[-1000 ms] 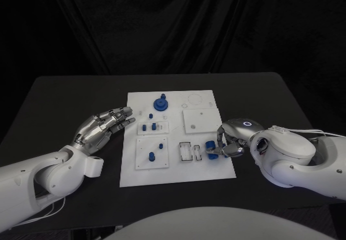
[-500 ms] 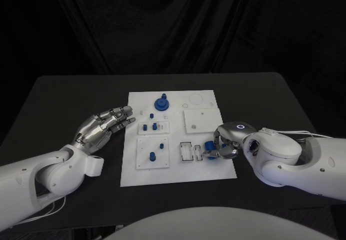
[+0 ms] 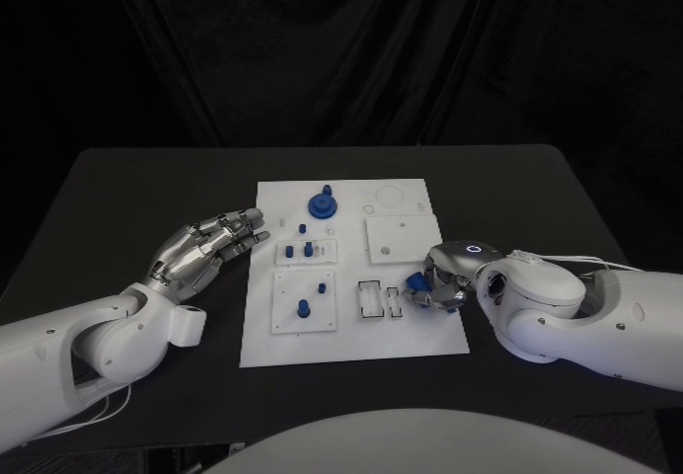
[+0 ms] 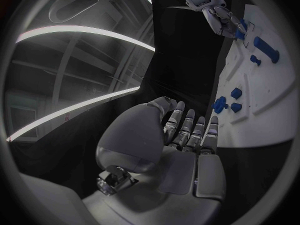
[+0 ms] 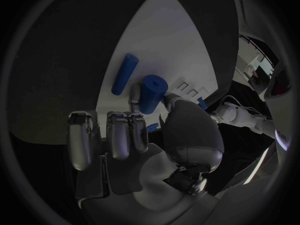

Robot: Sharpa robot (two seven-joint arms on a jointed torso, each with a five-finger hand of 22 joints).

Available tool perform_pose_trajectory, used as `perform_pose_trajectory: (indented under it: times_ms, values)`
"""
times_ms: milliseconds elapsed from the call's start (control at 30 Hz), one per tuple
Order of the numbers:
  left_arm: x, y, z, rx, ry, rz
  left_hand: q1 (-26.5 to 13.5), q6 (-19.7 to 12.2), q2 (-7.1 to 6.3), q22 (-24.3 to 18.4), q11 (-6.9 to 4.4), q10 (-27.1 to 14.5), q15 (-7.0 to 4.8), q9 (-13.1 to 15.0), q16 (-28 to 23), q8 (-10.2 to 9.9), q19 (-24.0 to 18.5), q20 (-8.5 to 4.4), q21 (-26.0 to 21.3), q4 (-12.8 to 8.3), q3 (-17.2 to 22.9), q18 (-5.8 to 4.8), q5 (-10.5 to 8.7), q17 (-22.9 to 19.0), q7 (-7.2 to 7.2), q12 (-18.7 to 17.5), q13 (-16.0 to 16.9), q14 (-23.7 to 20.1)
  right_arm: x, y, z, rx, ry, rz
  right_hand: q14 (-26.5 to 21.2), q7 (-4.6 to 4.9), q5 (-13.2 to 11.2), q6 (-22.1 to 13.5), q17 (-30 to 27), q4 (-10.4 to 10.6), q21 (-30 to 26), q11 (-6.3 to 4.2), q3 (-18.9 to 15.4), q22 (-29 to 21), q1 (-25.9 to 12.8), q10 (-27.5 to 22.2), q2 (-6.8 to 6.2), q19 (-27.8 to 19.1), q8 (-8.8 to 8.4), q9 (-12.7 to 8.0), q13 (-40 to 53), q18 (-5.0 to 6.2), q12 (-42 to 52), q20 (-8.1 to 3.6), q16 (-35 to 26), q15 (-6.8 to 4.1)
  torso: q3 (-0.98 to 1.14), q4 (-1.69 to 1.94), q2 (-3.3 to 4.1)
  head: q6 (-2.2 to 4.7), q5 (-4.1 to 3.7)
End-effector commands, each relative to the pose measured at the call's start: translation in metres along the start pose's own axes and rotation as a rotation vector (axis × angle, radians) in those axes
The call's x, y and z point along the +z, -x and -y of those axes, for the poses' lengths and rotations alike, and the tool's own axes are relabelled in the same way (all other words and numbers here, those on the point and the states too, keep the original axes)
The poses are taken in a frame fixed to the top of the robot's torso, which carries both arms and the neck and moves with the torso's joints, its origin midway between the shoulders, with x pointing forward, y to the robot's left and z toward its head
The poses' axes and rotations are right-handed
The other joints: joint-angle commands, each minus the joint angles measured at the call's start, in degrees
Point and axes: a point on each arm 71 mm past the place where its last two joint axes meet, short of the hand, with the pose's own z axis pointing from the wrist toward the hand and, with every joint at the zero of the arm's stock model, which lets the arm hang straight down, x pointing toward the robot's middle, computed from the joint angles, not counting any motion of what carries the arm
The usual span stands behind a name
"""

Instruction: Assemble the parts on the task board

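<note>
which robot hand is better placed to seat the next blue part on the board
The right robot hand. It already holds a blue cylinder over the task board, by the rectangular slots. The left robot hand rests open beside the board, holding nothing.

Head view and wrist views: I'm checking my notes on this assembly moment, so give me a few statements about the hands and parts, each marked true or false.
1. The right hand holds a blue cylinder in its fingers. True.
2. The left hand grips a blue part. False: it holds nothing, its fingers stretched out beside the task board.
3. A blue gear-like part sits near the board's far end. True.
4. The task board lies on a wooden table. False: the table is black.
5. A second blue cylinder lies loose on the board near the right hand. True.
</note>
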Motion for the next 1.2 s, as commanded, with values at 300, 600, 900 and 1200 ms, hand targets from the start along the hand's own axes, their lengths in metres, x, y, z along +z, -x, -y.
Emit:
perform_pose_trajectory:
  times_ms: [300,600,900,1200]
  values:
    - [0.000,0.000,0.005,-0.021,-0.079,-0.018,0.43,-0.49,-0.25,-0.14,0.27,-0.31,0.21,-0.03,-0.27,-0.18,-0.18,0.13,0.00,0.10,0.44,-0.15,-0.25,0.01,1.89,-0.29,-0.02,0.17,-0.005,-0.009,-0.004,0.370,0.035,-0.064,6.02,-1.67,28.09,-0.74,15.08,-3.99,-0.24,-1.45,7.68,14.65,7.89,5.97,-1.97,5.46,3.38,1.14,15.10,-0.10,0.16,-1.14,0.14,-1.09,-0.02,0.04,0.04,-0.01,0.51]
    - [0.002,-0.001,0.003,-0.027,-0.070,-0.026,0.51,-0.62,-0.10,-0.36,0.53,-0.28,0.34,-0.02,-0.30,-0.15,-0.41,0.15,-0.17,0.12,0.69,-0.26,-0.26,0.02,2.04,-0.21,0.02,0.14,-0.012,-0.002,-0.017,0.461,0.080,-0.031,6.02,-2.20,25.37,-1.15,15.08,-3.72,-0.42,-1.97,8.18,14.57,5.27,5.97,-2.20,5.37,5.19,4.79,15.10,-0.04,0.16,-1.55,0.14,-1.50,-0.03,0.02,0.04,-0.01,0.53]
    - [0.001,0.000,0.003,-0.026,-0.065,-0.025,0.54,-0.61,-0.08,-0.29,0.62,-0.24,0.38,-0.02,-0.20,-0.13,-0.39,0.16,-0.13,0.13,0.77,-0.29,-0.30,0.03,2.08,-0.13,0.03,0.18,-0.013,-0.002,-0.029,0.482,0.108,-0.055,6.02,-2.36,18.76,-0.80,15.08,-2.22,-0.77,-2.11,7.67,14.43,3.48,5.97,-1.88,5.19,4.84,6.13,15.10,0.07,0.16,-1.71,0.14,-1.66,-0.03,0.03,0.03,-0.01,1.17]
    - [0.002,-0.001,0.002,-0.030,-0.057,-0.031,0.54,-0.57,-0.07,-0.28,0.68,-0.21,0.42,-0.01,-0.12,-0.11,-0.39,0.16,-0.13,0.13,0.81,-0.31,-0.32,0.05,2.10,-0.09,0.04,0.22,-0.009,-0.004,-0.033,0.473,0.099,-0.075,6.02,-2.43,11.10,-0.14,15.08,-0.75,-1.04,-2.19,6.62,14.32,2.39,5.97,-1.50,5.05,4.18,7.11,15.10,0.14,0.16,-1.80,0.14,-1.72,-0.04,0.02,0.03,-0.01,1.66]
